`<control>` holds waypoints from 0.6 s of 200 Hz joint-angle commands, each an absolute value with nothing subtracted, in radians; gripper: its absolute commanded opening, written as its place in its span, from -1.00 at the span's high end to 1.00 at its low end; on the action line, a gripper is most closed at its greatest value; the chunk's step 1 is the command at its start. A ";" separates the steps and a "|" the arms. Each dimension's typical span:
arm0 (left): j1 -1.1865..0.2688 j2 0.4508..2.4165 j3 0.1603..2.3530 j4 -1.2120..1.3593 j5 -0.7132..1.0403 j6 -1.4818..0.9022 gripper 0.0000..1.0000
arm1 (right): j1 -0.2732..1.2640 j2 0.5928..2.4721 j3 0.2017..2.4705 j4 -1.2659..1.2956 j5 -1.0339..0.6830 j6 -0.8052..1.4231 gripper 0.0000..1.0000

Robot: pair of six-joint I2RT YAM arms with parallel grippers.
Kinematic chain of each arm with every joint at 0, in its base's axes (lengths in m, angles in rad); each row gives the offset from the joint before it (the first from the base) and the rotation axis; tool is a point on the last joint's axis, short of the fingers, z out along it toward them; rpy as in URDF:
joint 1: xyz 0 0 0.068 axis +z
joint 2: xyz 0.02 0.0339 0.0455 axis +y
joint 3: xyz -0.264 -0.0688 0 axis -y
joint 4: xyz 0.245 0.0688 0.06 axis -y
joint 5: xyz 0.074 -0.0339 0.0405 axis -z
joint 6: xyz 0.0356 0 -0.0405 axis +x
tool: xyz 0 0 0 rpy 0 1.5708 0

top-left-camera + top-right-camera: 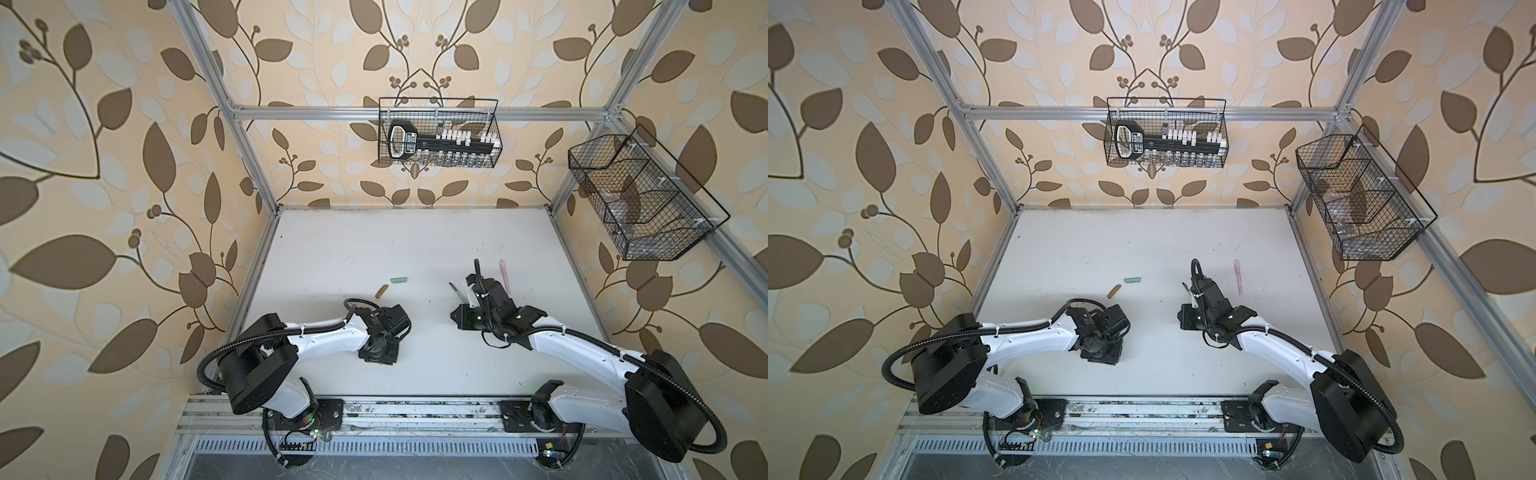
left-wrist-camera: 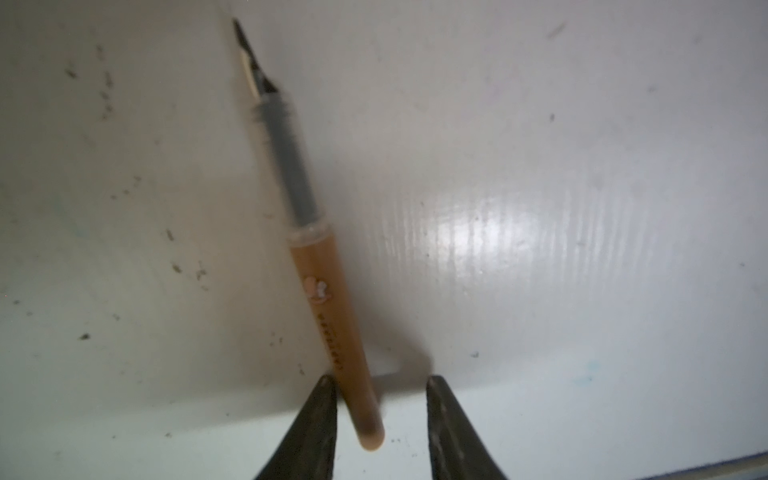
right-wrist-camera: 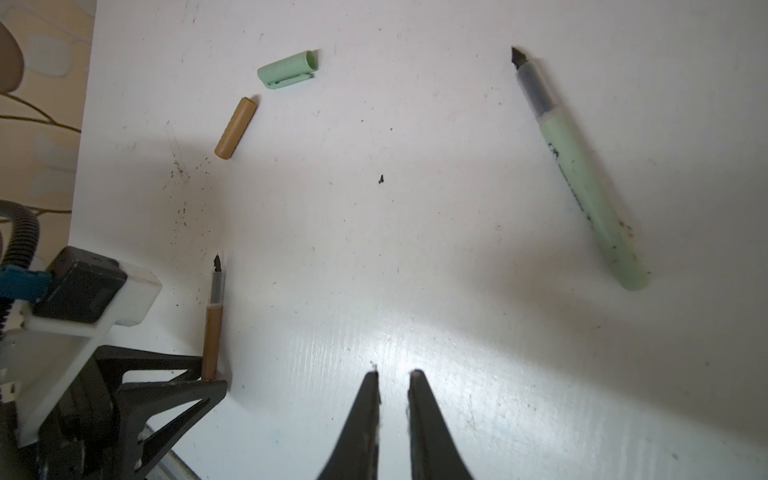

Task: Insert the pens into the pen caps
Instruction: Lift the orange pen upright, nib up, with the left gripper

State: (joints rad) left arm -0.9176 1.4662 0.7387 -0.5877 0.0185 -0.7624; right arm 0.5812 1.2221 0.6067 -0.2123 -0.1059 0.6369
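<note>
Because both wrists hang low over the table (image 1: 374, 241), both top views hide the claws. They do place the loose parts. The green cap (image 1: 400, 281) and brown cap (image 1: 382, 291) lie near each other but apart, beyond the left arm. The green pen (image 1: 457, 293) pokes its dark tip out from under the right arm. The pink pen (image 1: 504, 275) lies just beyond that arm and looks already capped, though it is too small to be sure.

In the left wrist view, the left claw (image 2: 379, 378) stands moderately wide around the rear end of the brown pen (image 2: 320, 291), which lies flat on the table. The barrel touches one finger (image 2: 320, 415), and a clear gap separates it from the other, so nothing is clamped. Gripping the rear end would leave the tip free to enter a cap, which is probably why the claw sits there.

In the right wrist view, the right claw (image 3: 395, 374) is narrow, with only a slit between its fingers, and empty over bare table. The brown pen's tip points roughly toward the brown cap but is well short of it. The green cap lies just past the brown one. The green pen lies uncapped, well off to the side. I judge this arm is placed to fetch the brown cap once the other arm secures the pen.
</note>
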 commanded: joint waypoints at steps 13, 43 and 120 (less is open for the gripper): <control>-0.925 1.460 0.680 -0.594 -0.019 -0.861 0.26 | 0.577 1.249 0.603 -0.195 -0.121 0.617 0.68; -0.925 1.485 0.682 -0.595 -0.039 -0.858 0.28 | 0.580 1.261 0.612 -0.194 -0.129 0.613 0.69; -0.925 1.497 0.669 -0.652 -0.070 -0.866 0.49 | 0.586 1.258 0.611 -0.189 -0.120 0.618 0.70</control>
